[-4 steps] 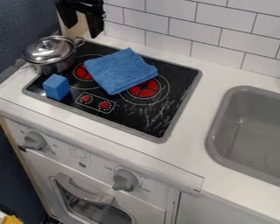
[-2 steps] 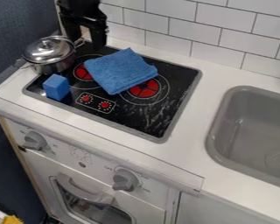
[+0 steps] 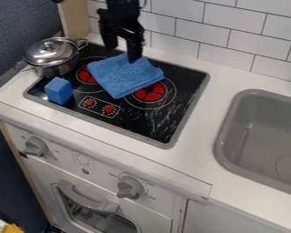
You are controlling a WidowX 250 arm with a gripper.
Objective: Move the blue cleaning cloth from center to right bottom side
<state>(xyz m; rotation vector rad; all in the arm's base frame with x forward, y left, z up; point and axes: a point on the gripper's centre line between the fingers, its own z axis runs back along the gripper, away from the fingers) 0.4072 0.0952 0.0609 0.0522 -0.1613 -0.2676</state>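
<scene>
White tiles [image 3: 208, 36] set in staggered rows behind counter [image 3: 199, 159]; dark blue textured surface [image 3: 17, 27] seen at left.

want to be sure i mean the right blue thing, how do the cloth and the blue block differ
The cloth lies low and spread out, while the blue block stands up, boxy with straight edges. The cloth covers a much wider area than the block. The cloth partly hides a red burner mark; the block is near the pot. Both are blue.
</scene>
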